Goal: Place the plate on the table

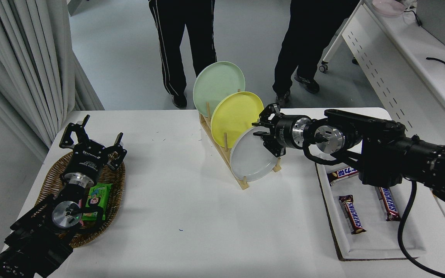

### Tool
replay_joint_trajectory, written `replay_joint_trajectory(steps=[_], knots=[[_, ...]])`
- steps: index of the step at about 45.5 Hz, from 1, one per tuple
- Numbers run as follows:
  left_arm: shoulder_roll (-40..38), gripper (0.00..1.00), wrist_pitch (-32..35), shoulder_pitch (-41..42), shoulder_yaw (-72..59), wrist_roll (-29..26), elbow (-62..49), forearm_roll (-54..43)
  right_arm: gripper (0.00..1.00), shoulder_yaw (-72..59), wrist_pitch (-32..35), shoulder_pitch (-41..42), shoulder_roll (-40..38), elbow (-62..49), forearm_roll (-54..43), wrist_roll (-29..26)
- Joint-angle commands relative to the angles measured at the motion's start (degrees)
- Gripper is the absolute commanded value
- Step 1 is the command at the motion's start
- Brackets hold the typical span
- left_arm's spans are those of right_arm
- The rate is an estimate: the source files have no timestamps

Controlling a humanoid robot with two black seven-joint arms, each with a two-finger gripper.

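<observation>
While plate (pixel 251 160) stands racked, right gripper (pixel 264 131) straddles rim; unclosed.

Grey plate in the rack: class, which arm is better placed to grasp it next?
Right. The right gripper is open at the grey plate rim in the rack; the left gripper sits over the basket, far away.

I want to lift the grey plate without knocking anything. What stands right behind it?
The yellow plate stands right behind the grey plate in the wooden rack; its lower part is covered.
</observation>
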Motion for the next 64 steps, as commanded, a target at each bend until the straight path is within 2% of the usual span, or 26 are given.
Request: replay_joint_trajectory(steps=[1,7,11,41,46,54,61,64], knots=[[0.0,1.0,0.0,0.0,-0.08,-0.02,-0.06,0.0,0.26,1.03,0.02,-0.05,-0.46,0.02,-0.06,-0.48],[0.0,1.0,0.0,0.0,-0.08,-0.02,0.03,0.0,0.26,1.3,0.02,-0.14,-0.46,-0.15,-0.15,-0.57],[0.0,1.0,0.0,0.0,-0.08,-0.02,0.03,0.0,0.22,1.82,0.02,-0.23,-0.46,-0.33,-0.41,-0.66],[0.0,1.0,0.0,0.0,0.01,-0.02,-0.06,0.0,0.15,1.91,-0.15,-0.32,-0.02,-2.0,-0.5,-0.66],[0.0,1.0,0.0,0.0,0.01,0.07,0.03,0.0,0.1,1.91,-0.15,-0.32,-0.02,-2.09,-0.59,-0.66],[0.0,1.0,0.0,0.0,-0.08,0.07,-0.06,0.0,0.09,1.91,-0.15,-0.32,-0.02,-2.09,-0.59,-0.66],[0.0,1.0,0.0,0.0,0.01,-0.02,-0.06,0.0,0.0,1.82,-0.07,-0.32,-0.1,-2.0,-0.59,-0.66],[0.0,1.0,0.0,0.0,0.01,-0.02,-0.06,0.0,0.0,1.82,0.02,-0.32,-0.19,-2.0,-0.85,-0.66]])
